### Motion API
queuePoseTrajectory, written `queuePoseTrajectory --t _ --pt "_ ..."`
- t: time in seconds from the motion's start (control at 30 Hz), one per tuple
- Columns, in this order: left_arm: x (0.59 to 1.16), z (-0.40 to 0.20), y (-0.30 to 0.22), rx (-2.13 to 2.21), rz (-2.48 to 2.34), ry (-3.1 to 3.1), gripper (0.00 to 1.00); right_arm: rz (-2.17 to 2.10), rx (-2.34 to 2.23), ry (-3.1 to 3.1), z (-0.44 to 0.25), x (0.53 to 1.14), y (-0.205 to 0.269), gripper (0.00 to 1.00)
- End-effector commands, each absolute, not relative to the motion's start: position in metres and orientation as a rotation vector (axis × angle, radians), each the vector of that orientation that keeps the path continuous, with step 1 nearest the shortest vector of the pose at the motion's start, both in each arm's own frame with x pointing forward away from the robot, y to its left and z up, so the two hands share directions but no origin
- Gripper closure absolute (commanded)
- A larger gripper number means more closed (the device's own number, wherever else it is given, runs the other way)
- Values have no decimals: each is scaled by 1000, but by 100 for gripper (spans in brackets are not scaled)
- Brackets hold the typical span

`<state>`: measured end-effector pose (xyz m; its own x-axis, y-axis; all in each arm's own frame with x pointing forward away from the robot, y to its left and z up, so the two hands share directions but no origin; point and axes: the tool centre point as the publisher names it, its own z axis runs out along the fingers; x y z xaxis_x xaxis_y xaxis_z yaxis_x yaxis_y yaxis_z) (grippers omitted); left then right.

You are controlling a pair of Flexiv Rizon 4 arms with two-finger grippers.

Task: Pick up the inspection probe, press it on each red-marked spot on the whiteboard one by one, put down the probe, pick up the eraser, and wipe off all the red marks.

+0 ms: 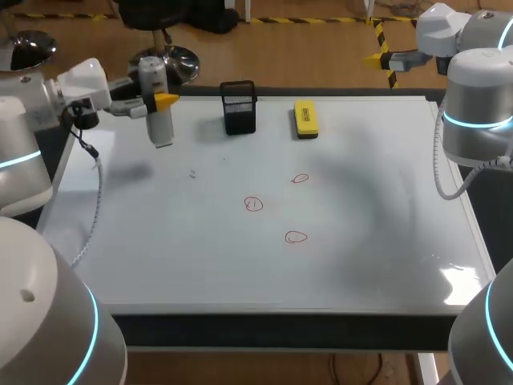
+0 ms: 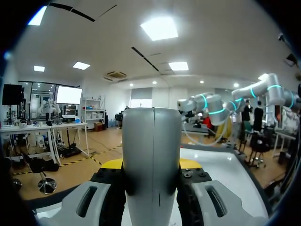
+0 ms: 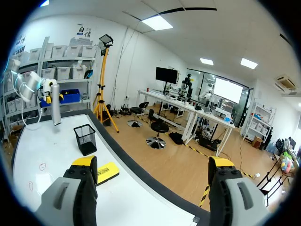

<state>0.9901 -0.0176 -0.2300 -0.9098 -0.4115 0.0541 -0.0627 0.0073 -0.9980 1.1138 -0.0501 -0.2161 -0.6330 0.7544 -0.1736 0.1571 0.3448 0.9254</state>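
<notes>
Glossy white whiteboard (image 1: 361,241); smooth matt grey probe (image 1: 158,100), perhaps metal; black mesh holder (image 1: 239,108); yellow plastic-looking eraser (image 1: 305,118).

Black mesh cup (image 1: 239,107) stands upright on bench (image 1: 280,330), close to the far edge, about mid-length. Open top. Contents not resolvable. Nothing touches it.

High rear overview; wrist views low, outward, whiteboard (image 1: 361,241) seemingly shared.

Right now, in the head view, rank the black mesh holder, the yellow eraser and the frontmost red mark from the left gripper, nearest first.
1. Black mesh holder, at the back, beside the left gripper.
2. Yellow eraser, farther right along the back.
3. Frontmost red mark, mid-board.
</notes>
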Motion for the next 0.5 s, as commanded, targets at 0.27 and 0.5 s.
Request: queuePoseTrajectory --t 0.27,0.5 --pt "992 -248 -10 -547 -2013 2024 100 1291 793 2013 -216 1114 -50 0" --pt "992 -258 -8 -577 -2002 2038 100 1291 793 2013 -216 1114 -50 0"
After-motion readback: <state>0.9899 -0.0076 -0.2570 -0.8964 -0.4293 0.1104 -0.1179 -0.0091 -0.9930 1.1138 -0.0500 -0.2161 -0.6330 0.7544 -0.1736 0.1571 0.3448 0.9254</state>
